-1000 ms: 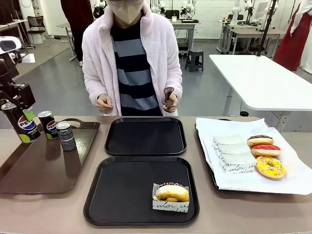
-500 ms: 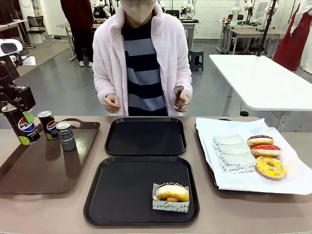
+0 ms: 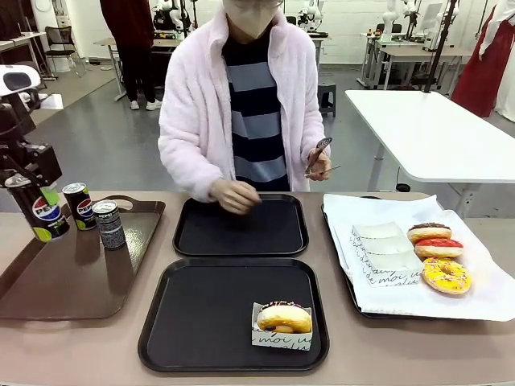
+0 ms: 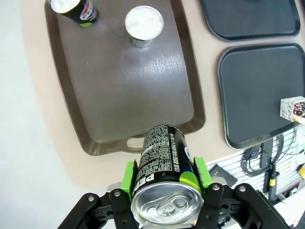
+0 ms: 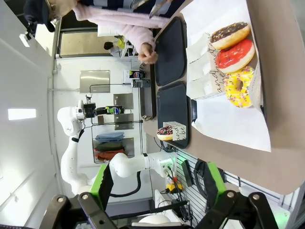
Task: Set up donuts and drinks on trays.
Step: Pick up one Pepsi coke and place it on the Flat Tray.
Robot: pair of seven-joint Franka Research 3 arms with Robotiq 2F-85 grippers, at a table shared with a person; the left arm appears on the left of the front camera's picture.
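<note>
Pinches the upright Pepsi can (image 4: 162, 148) in the jaws of the left gripper (image 4: 164, 177), clear above the brown tray's (image 3: 72, 281) left end, with the near black tray (image 3: 201, 322) and its sleeved donut (image 3: 283, 317) lying rightward, nearer this arm.

The brown tray (image 3: 72, 277) runs off the front view's left edge, where the left gripper (image 3: 40, 197) partly hides the top of the can (image 3: 50, 219). In the left wrist view the right edge cuts the donut (image 4: 296, 109), and the can's fine print is unreadable.
</note>
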